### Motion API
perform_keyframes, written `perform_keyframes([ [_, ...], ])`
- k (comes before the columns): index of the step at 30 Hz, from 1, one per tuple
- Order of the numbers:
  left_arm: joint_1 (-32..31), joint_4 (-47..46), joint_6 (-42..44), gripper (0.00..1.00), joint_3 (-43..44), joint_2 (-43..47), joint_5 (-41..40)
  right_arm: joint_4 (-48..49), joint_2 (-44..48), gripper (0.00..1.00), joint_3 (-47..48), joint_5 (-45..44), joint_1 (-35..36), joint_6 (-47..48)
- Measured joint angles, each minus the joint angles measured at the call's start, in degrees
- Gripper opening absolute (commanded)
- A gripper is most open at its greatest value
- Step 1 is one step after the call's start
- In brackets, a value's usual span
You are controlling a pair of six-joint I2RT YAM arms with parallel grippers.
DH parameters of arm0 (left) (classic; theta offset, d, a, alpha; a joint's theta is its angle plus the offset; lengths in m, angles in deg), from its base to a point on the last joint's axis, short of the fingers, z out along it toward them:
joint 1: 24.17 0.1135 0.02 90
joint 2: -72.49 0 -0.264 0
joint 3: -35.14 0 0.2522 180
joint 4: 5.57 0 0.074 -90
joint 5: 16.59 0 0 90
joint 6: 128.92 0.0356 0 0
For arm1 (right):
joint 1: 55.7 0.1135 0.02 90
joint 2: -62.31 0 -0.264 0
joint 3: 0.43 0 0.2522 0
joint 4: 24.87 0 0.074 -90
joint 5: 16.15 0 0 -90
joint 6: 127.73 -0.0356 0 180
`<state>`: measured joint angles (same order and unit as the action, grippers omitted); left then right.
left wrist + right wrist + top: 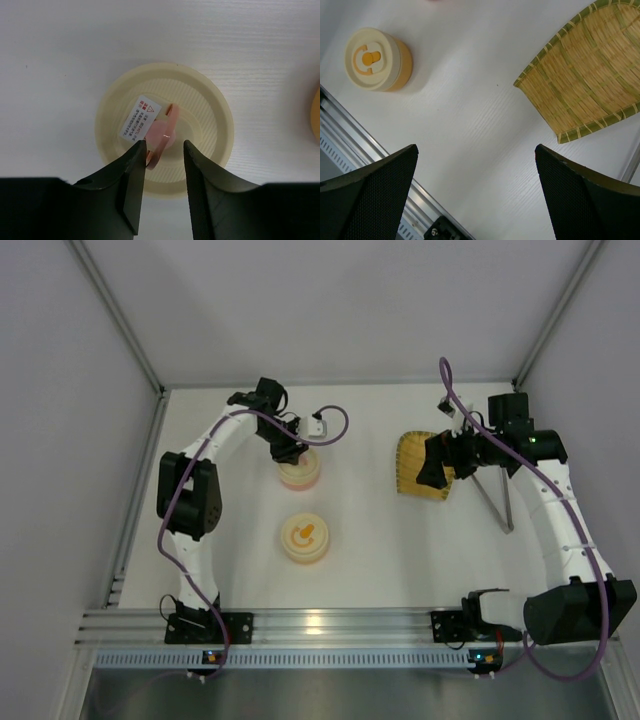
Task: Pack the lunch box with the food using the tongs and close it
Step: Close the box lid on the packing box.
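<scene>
A round lunch box with a cream lid [200, 115] and a pink base [300, 478] stands at the back left of the table. My left gripper [163, 145] hangs tilted over it, jaws narrowed around the lid's upright pink tab [162, 131]; the left finger [131, 172] touches the tab and the right finger [202, 177] stands apart from it. A second, orange lunch box [306, 538] with its lid on stands nearer me. The grey tongs [497, 502] lie right of the yellow woven tray [412, 462]. My right gripper [437, 472] hovers over that tray, open and empty. The food is out of view.
A white label [140, 119] is stuck on the lid beside the tab. In the right wrist view the orange box [377, 59] sits at the upper left and the tray [590, 70] at the upper right. An aluminium rail [320, 625] runs along the near edge; walls enclose the table.
</scene>
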<state>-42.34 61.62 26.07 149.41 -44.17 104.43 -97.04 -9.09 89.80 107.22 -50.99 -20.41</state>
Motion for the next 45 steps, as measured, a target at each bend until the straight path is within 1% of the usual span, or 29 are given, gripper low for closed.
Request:
perform_keyframes([
  [4,0.0,0.42,-0.22,0.33,0.0,-0.37,-0.33,0.02,0.0,0.99,0.0,0.0,0.0,0.0],
  [5,-0.02,0.37,-0.37,0.29,0.0,-0.42,-0.5,0.02,0.0,0.99,0.0,0.0,0.0,0.0],
  [8,-0.11,0.17,-0.94,0.23,0.0,-0.66,-0.98,0.02,0.0,0.99,0.0,0.0,0.0,-0.02],
  [13,-0.68,-0.33,-2.58,0.16,0.11,-0.72,-2.16,0.02,0.0,0.99,0.0,0.2,0.0,-0.11],
  [21,-0.74,-0.87,-5.73,0.1,0.13,-0.72,-2.36,0.11,0.02,0.99,-0.39,0.35,0.0,-0.5],
  [22,-0.74,-0.85,-6.32,0.06,0.22,-0.72,-2.4,0.17,0.02,0.99,-0.68,0.39,0.0,-0.52],
  [26,-0.74,-0.87,-8.31,0.0,0.7,-0.59,-2.64,0.04,0.09,0.99,-1.07,0.42,0.0,-0.61],
  [37,-0.76,-1.62,-13.22,0.0,0.02,2.45,-5.2,0.13,0.13,0.99,-1.11,0.55,0.0,-0.66],
  [42,-0.76,-3.08,-18.8,0.0,-1.99,4.94,-5.92,0.26,0.52,0.99,-1.84,0.55,0.0,-0.66],
  [45,-0.76,-5.35,-22.8,0.0,-5.77,7.61,-6.99,0.24,0.81,0.99,-2.23,0.52,0.0,-0.66],
])
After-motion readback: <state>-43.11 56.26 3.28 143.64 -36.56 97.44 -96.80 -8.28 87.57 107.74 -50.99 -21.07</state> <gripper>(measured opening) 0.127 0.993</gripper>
